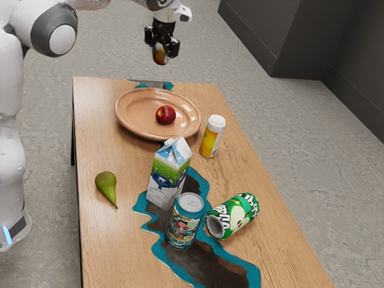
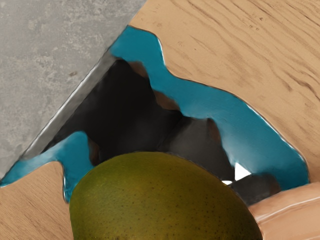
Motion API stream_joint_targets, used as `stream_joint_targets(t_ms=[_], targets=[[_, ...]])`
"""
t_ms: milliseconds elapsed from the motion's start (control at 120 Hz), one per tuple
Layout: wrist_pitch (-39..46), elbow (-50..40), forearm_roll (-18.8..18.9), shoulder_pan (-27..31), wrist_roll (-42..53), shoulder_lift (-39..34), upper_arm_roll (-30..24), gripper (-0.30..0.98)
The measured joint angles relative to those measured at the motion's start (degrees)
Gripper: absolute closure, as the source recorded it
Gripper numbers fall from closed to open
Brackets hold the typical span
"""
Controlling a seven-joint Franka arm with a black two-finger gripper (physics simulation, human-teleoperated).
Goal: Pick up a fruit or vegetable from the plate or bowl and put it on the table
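While gripper (image 1: 161,48) is pinching mango (image 1: 159,56) above far end of table (image 1: 90,240), placing is requiring slow, straight descent (plate (image 1: 123,114) is lying near), release waiting until wood is bearing weight.

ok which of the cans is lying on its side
The green can. It lies on its side, while the teal can and the yellow-and-white container both stand upright.

Exterior slants down across table (image 1: 123,246); wrist, close above, shares its far end.
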Motion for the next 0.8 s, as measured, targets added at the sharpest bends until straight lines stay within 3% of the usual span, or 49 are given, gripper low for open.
stream_joint_targets(t_ms=[375,558,800], targets=[[-2.28,7.66,-4.99,2.56,2.73,9.34,-0.32,0.43],[-4.48,19.31,-7.74,3.06,4.25,19.05,-0.92,0.43],[-5.94,21.03,-9.16,2.56,5.87,20.58,-2.19,0.43]])
